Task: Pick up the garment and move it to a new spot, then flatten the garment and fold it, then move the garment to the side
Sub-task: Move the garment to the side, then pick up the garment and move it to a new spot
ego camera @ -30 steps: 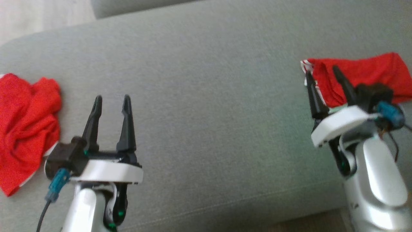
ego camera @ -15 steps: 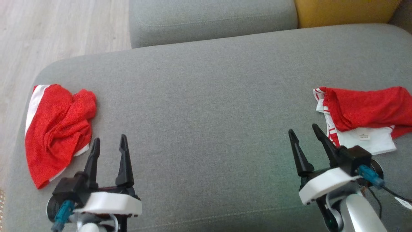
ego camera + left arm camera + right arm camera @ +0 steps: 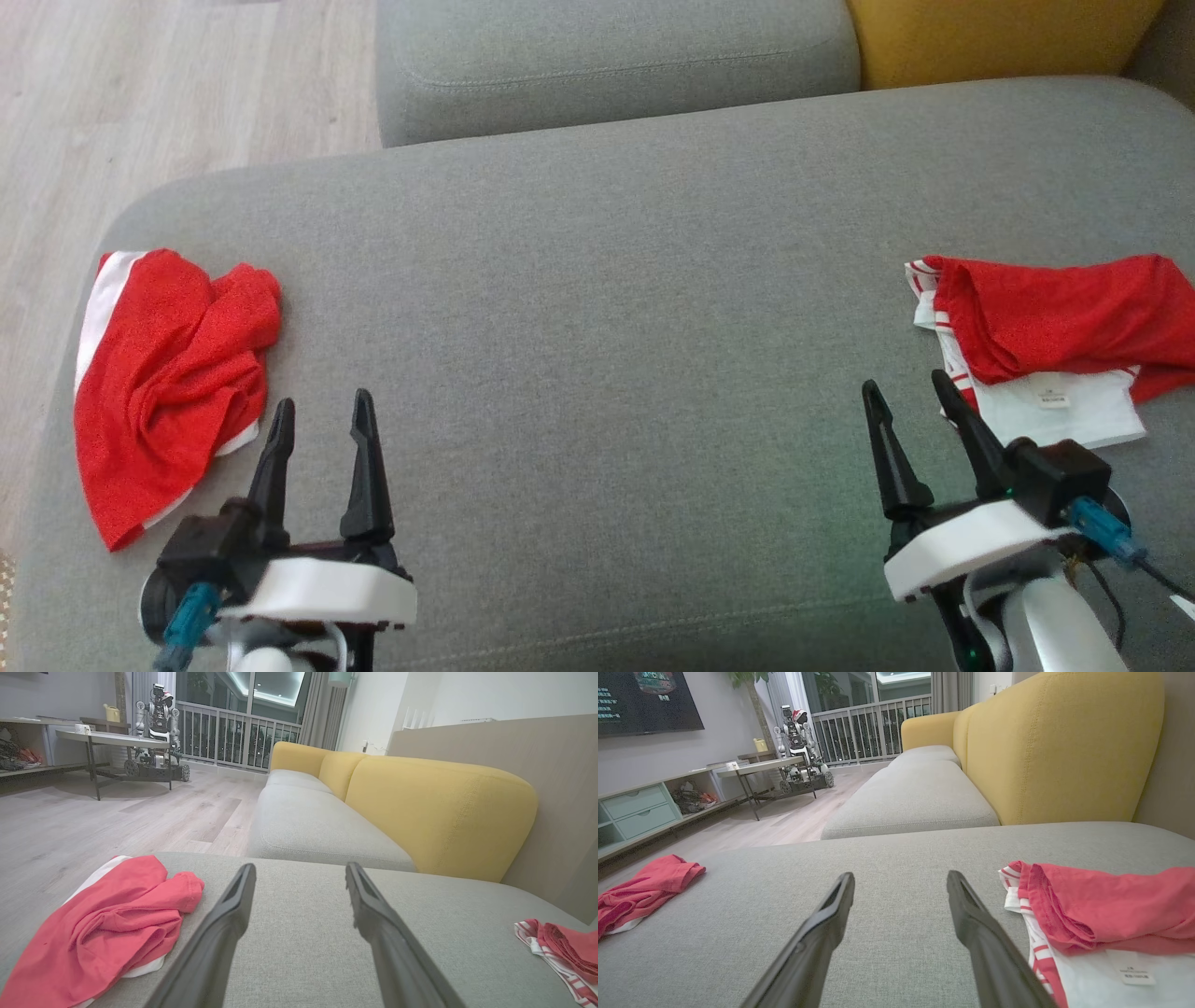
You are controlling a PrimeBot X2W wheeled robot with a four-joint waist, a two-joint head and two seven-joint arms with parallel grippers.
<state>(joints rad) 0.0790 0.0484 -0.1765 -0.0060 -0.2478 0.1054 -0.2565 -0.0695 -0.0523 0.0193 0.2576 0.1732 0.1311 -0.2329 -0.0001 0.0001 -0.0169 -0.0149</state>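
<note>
Head view: crumpled red garment (image 3: 168, 373) at left edge of grey sofa seat (image 3: 597, 327), untouched; pickup, flattening, folding, setting aside apparently all ahead. At right edge, folded red-and-white garment (image 3: 1055, 317), seemingly finished. Spread, empty, near front edge: left hand (image 3: 323, 399), right hand (image 3: 906, 379).

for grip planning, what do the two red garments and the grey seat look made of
Crumpled red garment: thin matte knit, probably jersey; soft creases. Red and white garment: similar light fabric, striped trim, sewn label. Grey sofa seat: coarse matte woven upholstery; visible weave, stitched seam.
</note>
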